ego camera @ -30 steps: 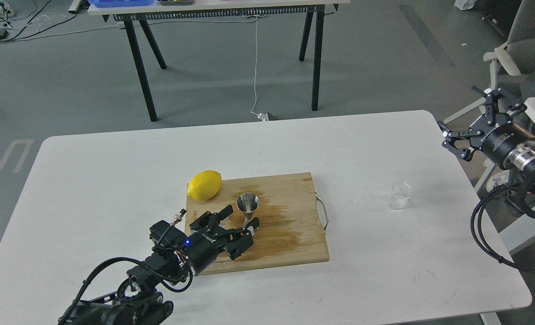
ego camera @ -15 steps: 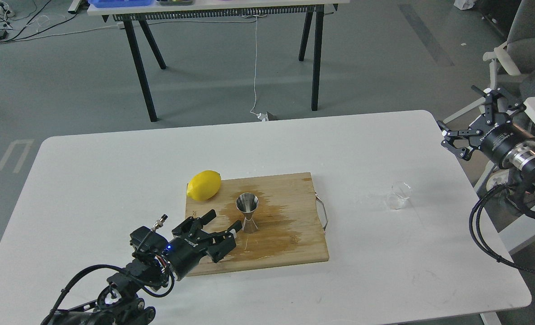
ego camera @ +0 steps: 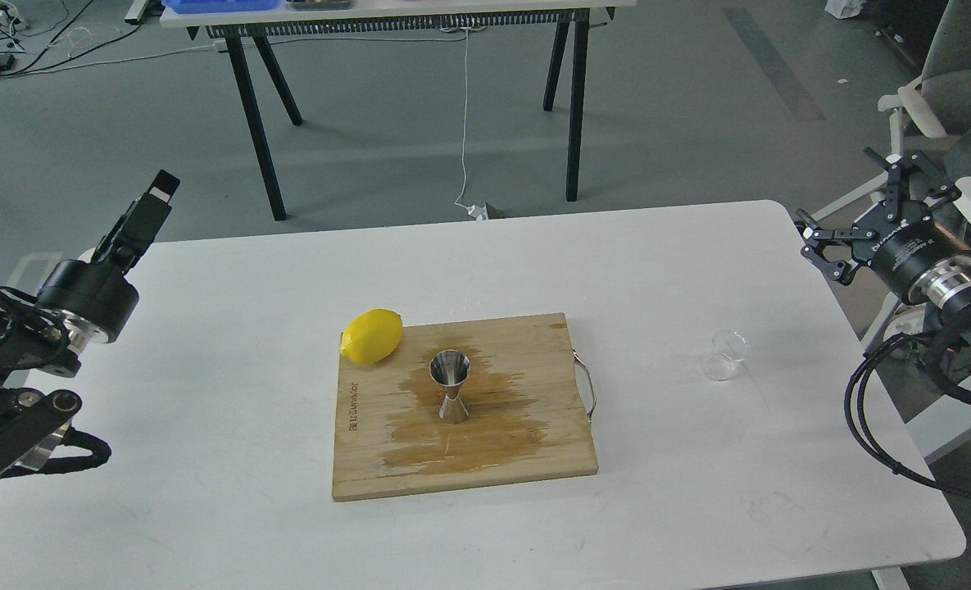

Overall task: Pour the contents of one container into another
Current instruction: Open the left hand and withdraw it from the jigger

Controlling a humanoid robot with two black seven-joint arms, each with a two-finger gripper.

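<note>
The steel jigger (ego camera: pixel 450 385) stands upright in the middle of a wet wooden cutting board (ego camera: pixel 534 442), with nothing touching it. The clear glass cup (ego camera: pixel 724 355) sits alone on the white table (ego camera: pixel 206 328), to the right of the board. My left gripper (ego camera: pixel 147 211) is lifted at the table's far left edge and points up and away. It shows side-on, so its fingers cannot be told apart. Beyond the table's right edge, well above and right of the cup, my right gripper (ego camera: pixel 844 197) hangs open and holds nothing.
A yellow lemon (ego camera: pixel 371 336) rests at the board's back left corner. The board has a metal handle (ego camera: pixel 590 385) on its right side. A second table (ego camera: pixel 403 12) stands behind, and an office chair (ego camera: pixel 944 90) is at the right.
My left arm has pulled back from beside the jigger, off the board, to the far left edge and risen. The jigger stays upright. The right gripper has barely shifted.
</note>
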